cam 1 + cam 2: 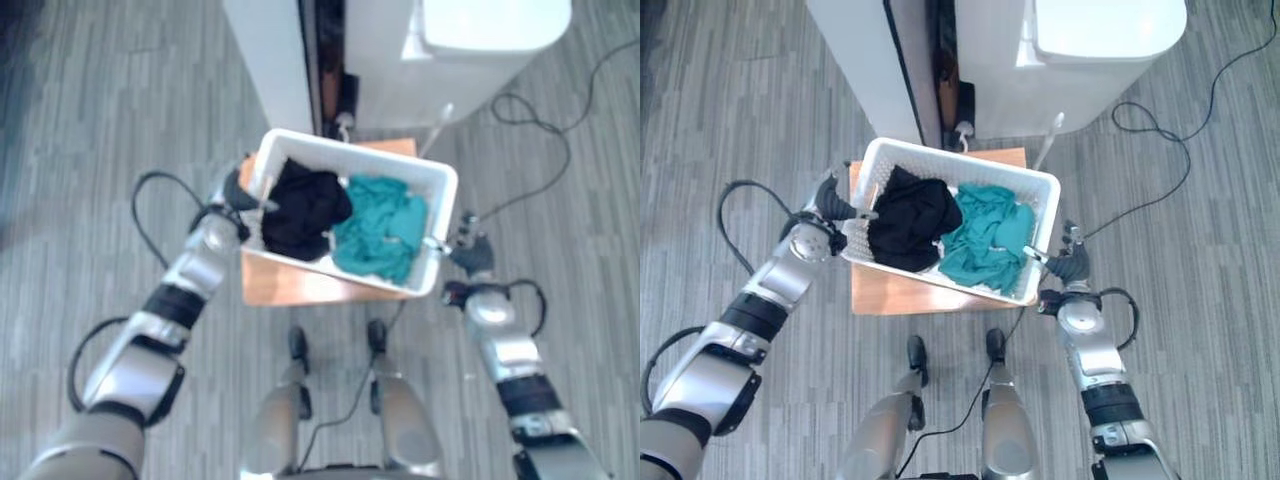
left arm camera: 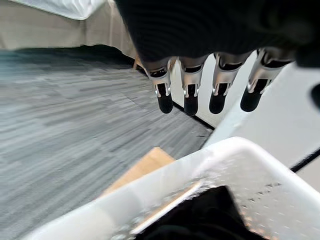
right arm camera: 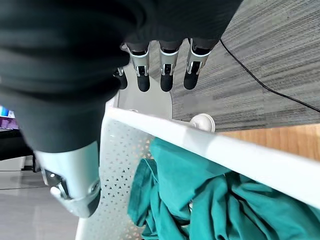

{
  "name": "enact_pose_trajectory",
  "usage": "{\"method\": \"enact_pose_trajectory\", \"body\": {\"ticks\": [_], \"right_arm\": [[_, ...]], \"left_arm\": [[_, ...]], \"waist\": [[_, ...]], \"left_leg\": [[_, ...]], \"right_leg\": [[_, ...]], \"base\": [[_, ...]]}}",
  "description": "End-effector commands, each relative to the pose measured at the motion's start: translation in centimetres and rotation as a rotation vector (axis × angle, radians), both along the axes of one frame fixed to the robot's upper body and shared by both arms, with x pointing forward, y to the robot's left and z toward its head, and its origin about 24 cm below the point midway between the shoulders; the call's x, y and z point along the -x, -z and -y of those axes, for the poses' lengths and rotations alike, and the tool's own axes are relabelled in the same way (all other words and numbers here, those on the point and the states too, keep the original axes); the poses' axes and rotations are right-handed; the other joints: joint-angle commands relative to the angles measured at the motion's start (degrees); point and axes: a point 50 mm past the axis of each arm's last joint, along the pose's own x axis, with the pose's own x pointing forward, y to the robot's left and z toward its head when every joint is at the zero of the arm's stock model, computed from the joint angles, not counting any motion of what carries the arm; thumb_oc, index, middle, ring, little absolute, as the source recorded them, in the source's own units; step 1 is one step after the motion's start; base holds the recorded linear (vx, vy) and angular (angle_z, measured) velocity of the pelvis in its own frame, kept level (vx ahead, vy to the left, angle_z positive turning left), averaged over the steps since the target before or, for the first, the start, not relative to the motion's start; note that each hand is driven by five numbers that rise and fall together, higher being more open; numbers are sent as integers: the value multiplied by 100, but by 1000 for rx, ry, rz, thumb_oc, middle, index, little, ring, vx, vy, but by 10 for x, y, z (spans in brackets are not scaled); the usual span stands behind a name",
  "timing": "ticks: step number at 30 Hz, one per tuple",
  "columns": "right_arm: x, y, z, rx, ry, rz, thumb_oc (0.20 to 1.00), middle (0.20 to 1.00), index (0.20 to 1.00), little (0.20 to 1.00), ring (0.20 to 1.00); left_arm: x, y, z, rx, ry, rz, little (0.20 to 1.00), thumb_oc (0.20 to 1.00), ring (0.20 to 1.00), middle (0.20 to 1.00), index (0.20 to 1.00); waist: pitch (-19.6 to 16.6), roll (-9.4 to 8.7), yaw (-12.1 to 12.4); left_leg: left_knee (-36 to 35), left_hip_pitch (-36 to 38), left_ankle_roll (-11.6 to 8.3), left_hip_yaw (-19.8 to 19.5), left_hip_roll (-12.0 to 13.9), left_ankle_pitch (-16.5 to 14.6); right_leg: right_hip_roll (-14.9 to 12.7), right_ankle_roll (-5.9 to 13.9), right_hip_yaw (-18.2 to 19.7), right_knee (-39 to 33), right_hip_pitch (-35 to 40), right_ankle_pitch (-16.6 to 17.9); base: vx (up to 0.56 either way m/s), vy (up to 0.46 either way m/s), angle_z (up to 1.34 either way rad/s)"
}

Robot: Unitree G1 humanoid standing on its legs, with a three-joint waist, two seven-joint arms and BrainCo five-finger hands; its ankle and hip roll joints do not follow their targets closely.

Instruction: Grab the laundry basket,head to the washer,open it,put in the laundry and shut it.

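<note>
at the centre of the left eye view the white laundry basket (image 1: pixel 440 190) sits on a wooden stand (image 1: pixel 300 285), holding black cloth (image 1: pixel 305 210) and teal cloth (image 1: pixel 380 235), no readable writing anywhere. in the left wrist view the left hand (image 2: pixel 192 82) hangs over the rim with fingers straight and apart. in the right wrist view the right hand (image 3: pixel 165 62) does likewise.

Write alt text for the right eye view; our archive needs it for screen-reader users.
A white laundry basket holding a black garment and a teal garment sits on a small wooden table, seen from above. The left hand and right hand flank its two ends. A white appliance stands beyond on grey floor.
</note>
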Motion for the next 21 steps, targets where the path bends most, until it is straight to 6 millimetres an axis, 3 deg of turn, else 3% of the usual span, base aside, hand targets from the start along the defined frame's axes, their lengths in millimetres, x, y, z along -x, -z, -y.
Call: {"method": "enact_pose_trajectory", "body": {"ticks": [1,14,21], "right_arm": [[3,-10,5,57,14,56,1000,1000,1000,1000,1000],[5,-10,10,69,-12,36,1000,1000,1000,1000,1000],[4,-13,10,73,-30,46,1000,1000,1000,1000,1000]], "left_arm": [[-16,-31,3,-15,-64,79,1000,1000,1000,1000,1000],[-35,-54,24,-147,-54,7,1000,1000,1000,1000,1000],[-42,-56,32,-264,-60,-50,1000,1000,1000,1000,1000]], "waist": [[-307,-143,-11],[-174,-16,-190],[-109,14,-286]], "left_leg": [[715,-196,-213,-120,298,-681],[706,-128,-228,-60,328,-687],[708,-147,-240,-7,345,-661]], "right_leg": [[-654,441,39,566,-434,-234],[-647,472,72,711,-502,-296],[-635,499,107,742,-585,-280]], "base": [[0,0,0],[0,1,1],[-11,0,-4]]}}
